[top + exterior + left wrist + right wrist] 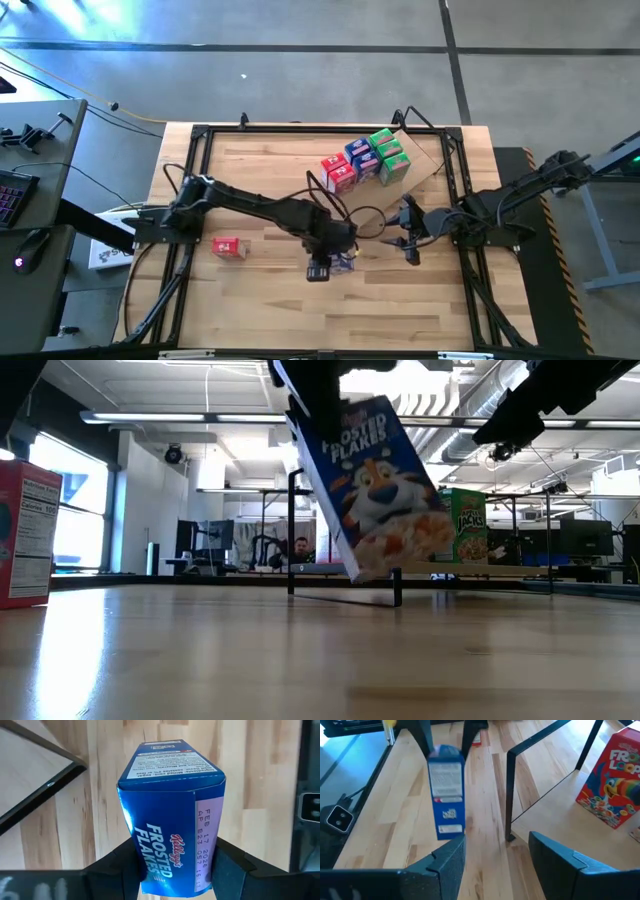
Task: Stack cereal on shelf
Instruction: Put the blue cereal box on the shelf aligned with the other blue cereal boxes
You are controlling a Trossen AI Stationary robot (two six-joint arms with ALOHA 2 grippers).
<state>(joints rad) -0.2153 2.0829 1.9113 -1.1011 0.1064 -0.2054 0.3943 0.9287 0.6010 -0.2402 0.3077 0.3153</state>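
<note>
My left gripper (320,268) hangs over the middle of the table, shut on a blue Frosted Flakes cereal box (380,490) that tilts below it. My right gripper (495,865) stands open to the right of it, with nothing between its fingers (410,250). The shelf (428,150), a slanted plywood board with a black wire frame, lies at the far right. Several red, blue and green cereal boxes (365,160) stand on it in a cluster. Another red cereal box (228,247) stands on the tabletop, toward the left. My left gripper pinches the blue box's top end (145,857) between its two fingers, one on each broad face. The fingers (117,867) come from above, pointing steeply down. The box hangs below them, tilted and lifted clear of the table.
A black frame (200,135) runs around the tabletop. The shelf's wire post (509,795) stands between the blue box and a red Froot Loops box (615,780). A green box (462,525) shows behind the held one. Bare wood lies along the near edge.
</note>
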